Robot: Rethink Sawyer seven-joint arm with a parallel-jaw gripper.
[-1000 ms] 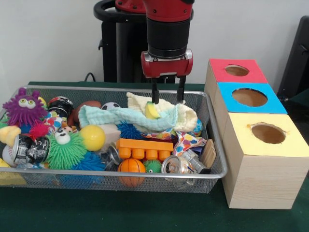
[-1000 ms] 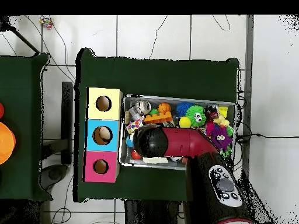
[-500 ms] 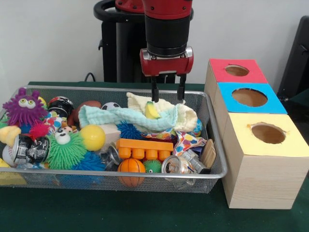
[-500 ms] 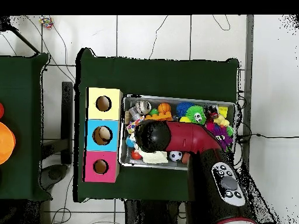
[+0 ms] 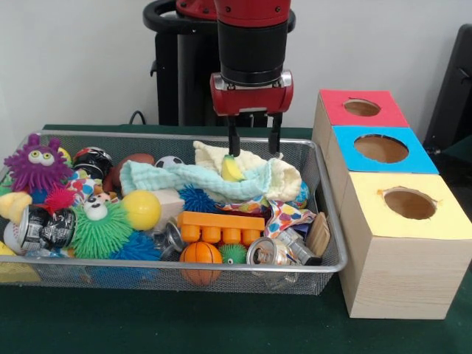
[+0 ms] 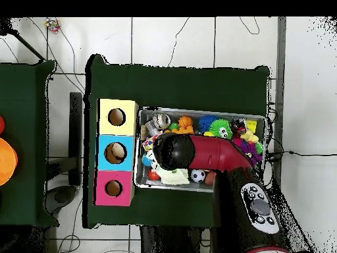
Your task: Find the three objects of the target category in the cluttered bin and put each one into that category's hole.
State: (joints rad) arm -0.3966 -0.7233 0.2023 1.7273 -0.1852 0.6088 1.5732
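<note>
Claw (image 5: 253, 144) hangs with fingers apart over the bin's (image 5: 324, 214) 1 o'clock corner, just above the cream cloth (image 5: 284, 177) and yellow piece (image 5: 232, 169).

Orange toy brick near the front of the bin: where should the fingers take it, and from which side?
Probably from straight above, closing across the narrow width of the orange brick at mid-length. It lies flat and long atop the clutter, its top and long sides exposed, while a mini basketball and a can crowd its front.
</note>
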